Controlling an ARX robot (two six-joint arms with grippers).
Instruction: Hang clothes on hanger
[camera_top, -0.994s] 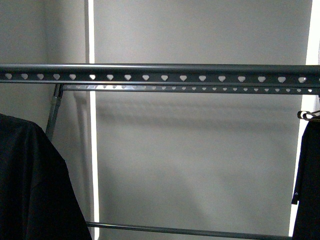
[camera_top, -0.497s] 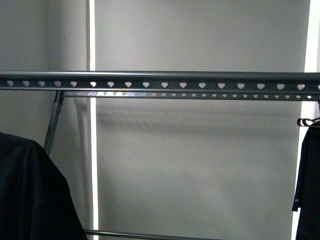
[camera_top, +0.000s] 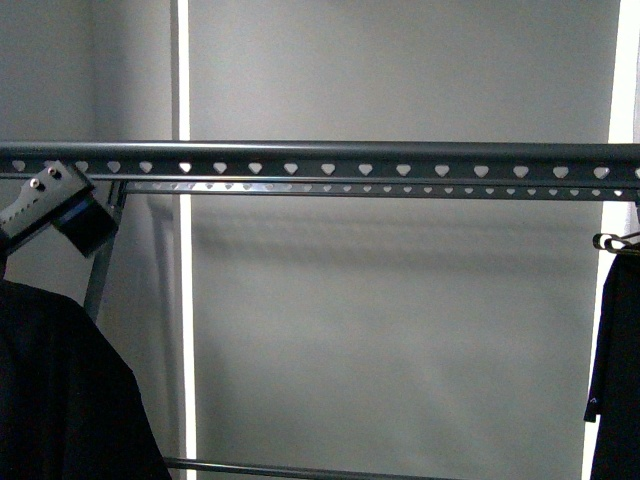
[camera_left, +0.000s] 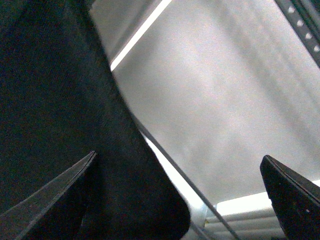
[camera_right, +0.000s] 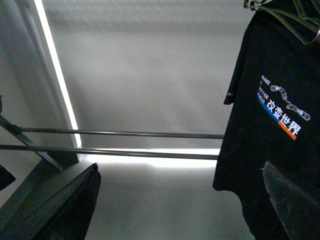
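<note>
Left gripper (camera_left: 178, 155) jaws spread wide, holding nothing, black cloth (camera_left: 60, 90) beside one finger! Right gripper (camera_right: 180, 164) gapes too, empty. Only its camera catches the print on the black T-shirt (camera_right: 272, 140) on a wire hanger (camera_right: 295, 20), beyond one finger; front camera adds the heart-holed rack rail (camera_top: 330, 160).

Matt grey metal rack (camera_top: 400, 160), black cloth shirt (camera_top: 60, 400)

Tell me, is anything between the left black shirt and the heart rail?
Only the robot's own left arm, above the black shirt and at the rail's lower edge. Nothing else visible blocks it.
</note>
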